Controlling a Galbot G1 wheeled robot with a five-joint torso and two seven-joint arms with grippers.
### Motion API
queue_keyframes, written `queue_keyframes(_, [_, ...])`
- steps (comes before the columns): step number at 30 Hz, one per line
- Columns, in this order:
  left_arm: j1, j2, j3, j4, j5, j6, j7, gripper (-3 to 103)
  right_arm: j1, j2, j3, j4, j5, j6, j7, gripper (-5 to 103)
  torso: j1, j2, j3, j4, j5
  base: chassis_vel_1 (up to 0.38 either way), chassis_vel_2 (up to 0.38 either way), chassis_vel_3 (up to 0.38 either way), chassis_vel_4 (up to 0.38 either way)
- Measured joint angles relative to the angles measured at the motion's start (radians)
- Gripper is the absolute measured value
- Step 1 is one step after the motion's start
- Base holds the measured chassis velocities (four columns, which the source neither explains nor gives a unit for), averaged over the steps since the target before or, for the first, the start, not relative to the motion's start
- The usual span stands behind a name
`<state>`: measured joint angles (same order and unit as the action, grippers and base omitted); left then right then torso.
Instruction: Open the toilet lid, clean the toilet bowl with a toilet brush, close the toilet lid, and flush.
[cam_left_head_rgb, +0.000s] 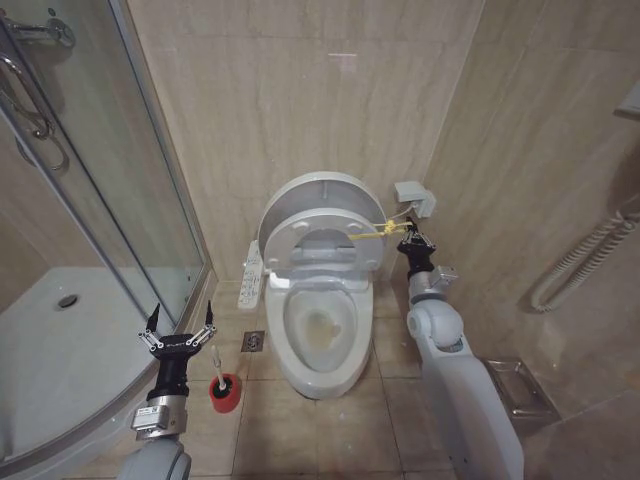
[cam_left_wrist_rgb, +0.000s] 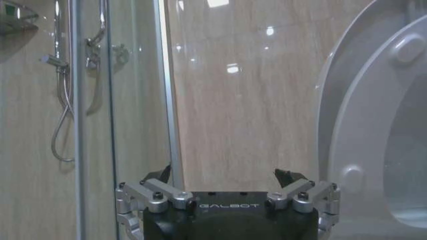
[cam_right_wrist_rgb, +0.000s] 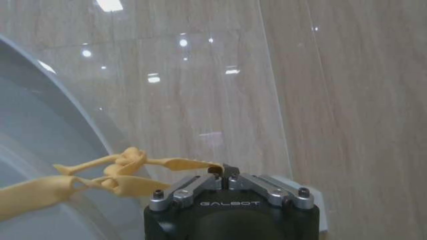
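1. White plastic is tilted up at the back of the toilet: the toilet lid (cam_left_head_rgb: 322, 196) is raised toward the wall, and the ring seat (cam_left_head_rgb: 325, 243) with it, but not yet all the way, so the opening step is still under way.

2. The right gripper (cam_left_head_rgb: 412, 243) sits at the lid's right edge, its fingers clenched on the end of the yellow strap (cam_left_head_rgb: 378, 230) tied to the seat. In the right wrist view the strap (cam_right_wrist_rgb: 107, 175) runs straight into the pinched fingertips of that gripper (cam_right_wrist_rgb: 217, 172).

3. The toilet bowl (cam_left_head_rgb: 320, 325) lies open below, and a yellowish-brown stain shows inside it. By my reckoning, no cleaning has happened yet.

4. The toilet brush (cam_left_head_rgb: 218, 362) stands in its red cup holder (cam_left_head_rgb: 225, 392) on the floor tiles, just left of the bowl's base, apparently untouched.

5. The left gripper (cam_left_head_rgb: 180, 328) hovers near the brush and a little to its left, fingers spread wide and holding nothing. The left wrist view shows the same spread fingers of that gripper (cam_left_wrist_rgb: 227, 182), facing the wall beside the shower glass (cam_left_wrist_rgb: 93, 125).

6. From where things stand, I'd say roughly a quarter is done. Left to do: finish the opening, take the brush, scrub the bowl, return the brush, lower the lid, and flush.
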<state>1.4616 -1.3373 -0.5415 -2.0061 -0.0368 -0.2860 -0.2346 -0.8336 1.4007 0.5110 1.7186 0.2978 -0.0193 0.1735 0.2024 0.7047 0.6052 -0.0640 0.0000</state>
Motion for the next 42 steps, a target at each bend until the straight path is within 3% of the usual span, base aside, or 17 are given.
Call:
queue_keyframes(9, [-0.001, 0.0, 0.0, 0.0, 0.0, 0.0, 0.0, 100, -0.011, 0.002, 0.01, -0.01, -0.041, 0.023, 0.007, 1, 0.002, 0.0, 0.001, 0.0002, -0.0001, -0.12, 0.129, 0.126, -0.138])
queue_keyframes(14, [0.0, 0.0, 0.0, 0.0, 0.0, 0.0, 0.0, 100, 0.004, -0.006, 0.012, -0.018, -0.106, -0.006, 0.006, 1, 0.0, 0.0, 0.0, -0.0004, 0.0, -0.002, -0.002, 0.002, 0.0])
queue_keyframes(18, [0.0, 0.0, 0.0, 0.0, 0.0, 0.0, 0.0, 100, 0.065, -0.002, -0.008, -0.064, -0.111, -0.03, 0.029, 1, 0.0, 0.0, 0.0, -0.0002, 0.0, 0.049, -0.06, -0.053, 0.066])
queue_keyframes(33, [0.0, 0.0, 0.0, 0.0, 0.0, 0.0, 0.0, 100, 0.283, 0.035, -0.085, -0.327, -0.118, -0.011, 0.048, 1, 0.0, 0.0, 0.0, -0.0009, -0.0003, 0.0, 0.0, 0.0, 0.0])
queue_keyframes(42, [0.0, 0.0, 0.0, 0.0, 0.0, 0.0, 0.0, 100, 0.329, 0.014, -0.09, -0.397, -0.13, 0.001, 0.045, 1, 0.0, 0.0, 0.0, 0.0008, -0.0001, 0.0, 0.0, 0.0, 0.0])
